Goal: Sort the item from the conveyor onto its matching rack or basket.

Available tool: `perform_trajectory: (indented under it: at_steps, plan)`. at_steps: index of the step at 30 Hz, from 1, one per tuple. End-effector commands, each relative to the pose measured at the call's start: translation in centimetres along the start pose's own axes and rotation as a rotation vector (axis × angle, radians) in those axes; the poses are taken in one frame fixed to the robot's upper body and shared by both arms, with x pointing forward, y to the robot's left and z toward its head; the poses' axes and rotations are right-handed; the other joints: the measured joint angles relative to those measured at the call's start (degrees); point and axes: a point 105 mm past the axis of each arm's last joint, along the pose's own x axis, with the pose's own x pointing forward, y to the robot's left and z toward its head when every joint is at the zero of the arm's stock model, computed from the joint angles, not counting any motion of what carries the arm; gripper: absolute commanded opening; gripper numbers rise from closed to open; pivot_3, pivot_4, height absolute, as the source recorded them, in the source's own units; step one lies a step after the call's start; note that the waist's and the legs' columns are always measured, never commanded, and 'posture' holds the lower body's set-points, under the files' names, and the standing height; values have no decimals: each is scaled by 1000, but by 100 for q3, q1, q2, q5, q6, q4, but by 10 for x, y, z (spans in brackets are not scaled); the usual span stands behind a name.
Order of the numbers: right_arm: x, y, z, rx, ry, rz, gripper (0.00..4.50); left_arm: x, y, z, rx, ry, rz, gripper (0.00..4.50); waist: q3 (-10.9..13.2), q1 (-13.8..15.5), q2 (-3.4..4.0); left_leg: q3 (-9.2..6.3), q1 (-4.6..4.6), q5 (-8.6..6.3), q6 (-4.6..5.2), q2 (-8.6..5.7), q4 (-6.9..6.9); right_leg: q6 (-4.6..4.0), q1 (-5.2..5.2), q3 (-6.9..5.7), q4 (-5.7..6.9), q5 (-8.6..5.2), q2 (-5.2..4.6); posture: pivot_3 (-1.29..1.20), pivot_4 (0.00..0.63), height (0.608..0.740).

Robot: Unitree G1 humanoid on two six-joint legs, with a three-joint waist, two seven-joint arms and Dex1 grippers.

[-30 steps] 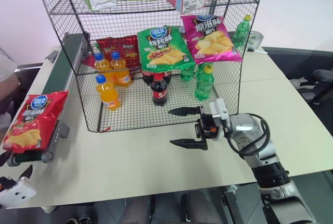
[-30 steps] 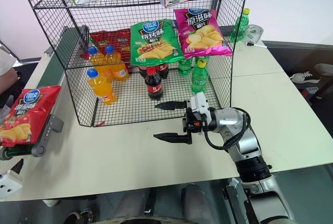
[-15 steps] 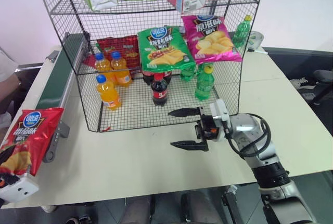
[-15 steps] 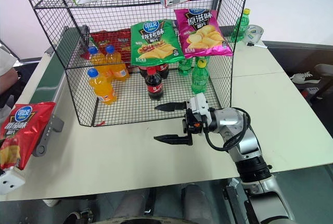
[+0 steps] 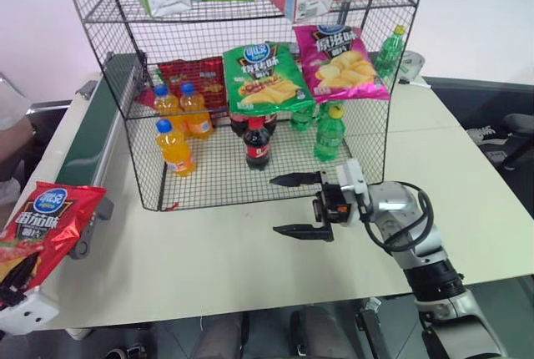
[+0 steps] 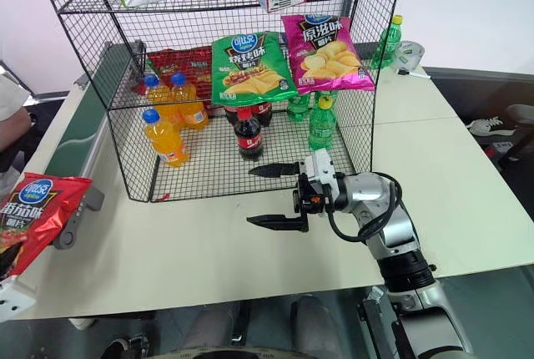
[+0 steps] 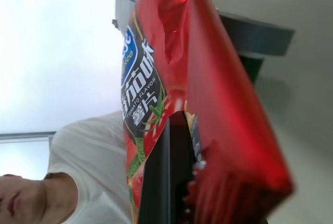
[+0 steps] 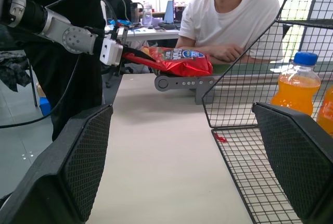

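Red bag [image 5: 46, 224] hides part of left gripper [image 8: 130, 54]

On the red crisp bag [image 7: 171, 104] I can read the English words "TOMATO FLAVOR" in small white letters, beside large white Chinese characters. The round blue logo [image 7: 128, 57] above them is not readable, only some letters.
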Motion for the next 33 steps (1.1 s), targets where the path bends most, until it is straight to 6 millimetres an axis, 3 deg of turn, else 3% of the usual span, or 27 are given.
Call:
perform_trajectory:
  at_steps: [1,3,12,15,21,28,33]
  plan:
    - [-2,-2,7,-44,-4,5,4500,-2,19,6,10,-23,56,56,-2,-8,-4,0,0,0,0,0,0,0,-1,0,0,0,0,0,150,740]
    - [-4,-3,9,-43,-6,2,4500,-5,22,9,17,-33,63,56,-3,-16,-4,0,0,0,0,0,-2,0,-2,1,0,0,0,0,150,740]
    - [-16,-8,6,-43,6,-41,4500,-17,66,68,32,-203,132,56,-6,3,-5,2,0,0,0,1,-1,-2,2,1,-4,-1,-2,0,150,740]
    - [-24,-13,12,-52,-2,-69,4500,-20,68,88,29,-268,109,56,-6,-6,-6,3,-1,0,0,1,-1,-2,2,1,-5,-1,-2,0,150,740]
    - [-44,-23,34,-33,-72,-156,4500,-26,74,104,-11,-310,75,56,-4,-12,-3,4,-1,0,0,1,-3,-2,2,2,-9,-1,0,0,150,740]
    - [-49,-20,30,-20,-68,-186,4500,-24,78,149,-4,-448,71,56,-4,5,-3,4,-2,0,0,1,0,-2,7,1,-13,-1,-1,0,150,740]
    - [-51,-21,31,-10,-89,-209,4500,-11,96,173,44,-534,123,56,-4,1,-1,3,0,0,1,1,2,-2,9,0,-11,-1,3,0,150,740]
